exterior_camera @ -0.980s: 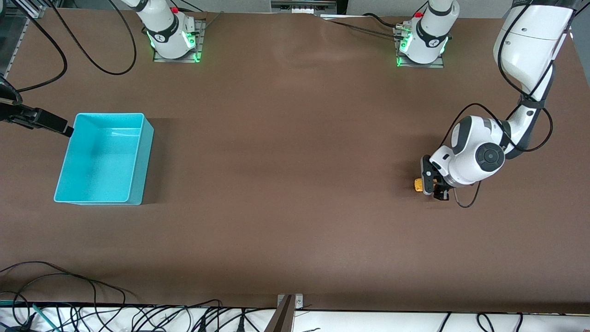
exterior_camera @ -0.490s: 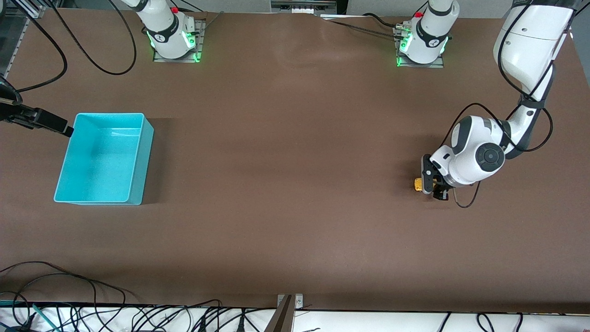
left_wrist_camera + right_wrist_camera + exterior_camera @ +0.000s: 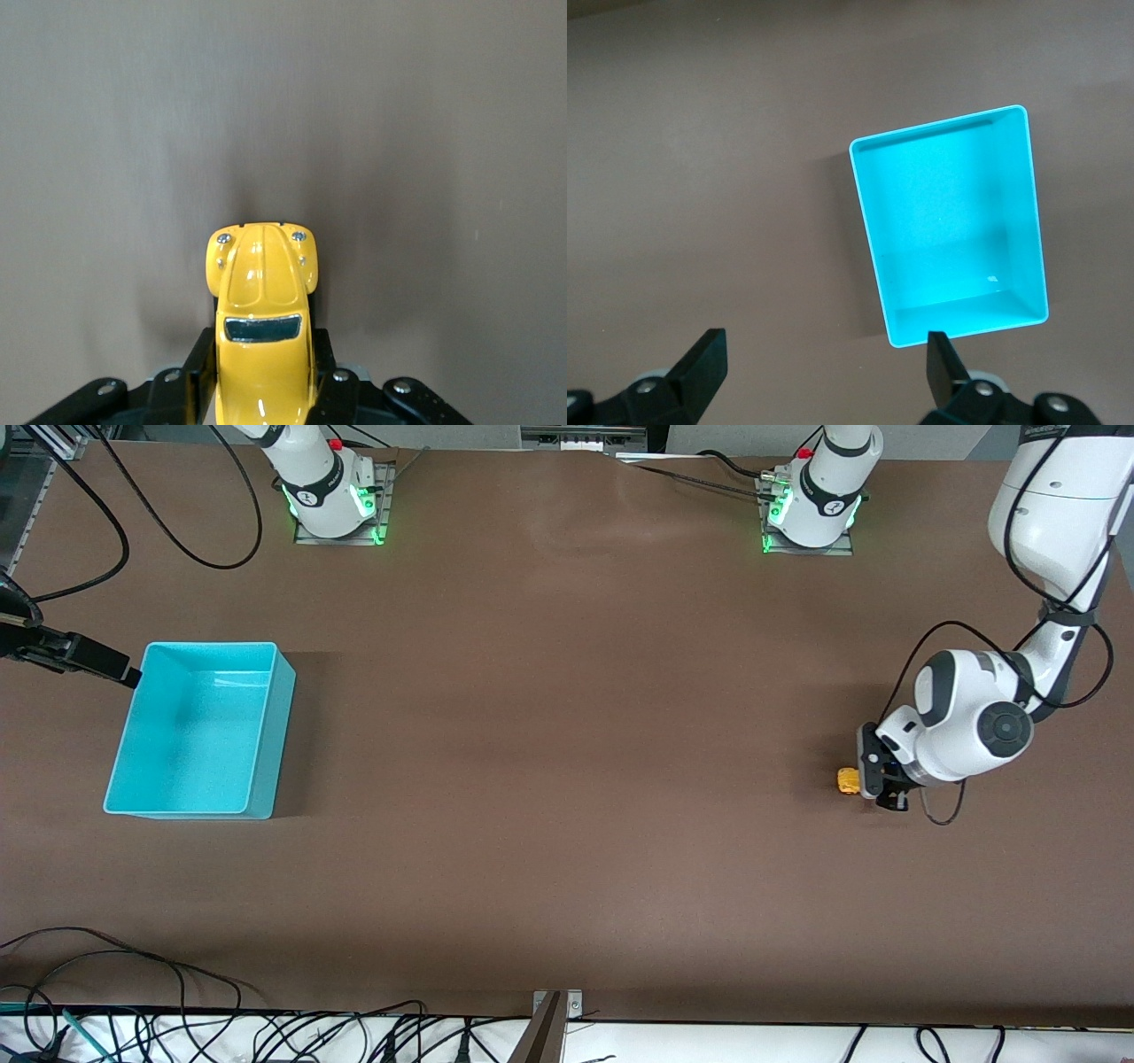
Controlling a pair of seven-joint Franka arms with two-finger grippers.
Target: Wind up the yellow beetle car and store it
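Table [image 3: 567, 779] bare around left pincer [image 3: 873, 784] gripping yellow beetle car [image 3: 848, 780].

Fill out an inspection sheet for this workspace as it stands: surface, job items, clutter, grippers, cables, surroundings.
Surface: brown table, flat, bare across the middle.
Job items: yellow beetle car on the table toward the left arm's end, gripped at its rear; turquoise bin toward the right arm's end, nothing in it.
Clutter: nothing seen.
Grippers: left gripper low at the table, fingers shut on the car's sides; right gripper open, up above the table beside the bin, that arm waiting.
Cables: black leads near the right arm's base; a tangle along the table edge nearest the front camera.
Surroundings: two arm bases lit green.
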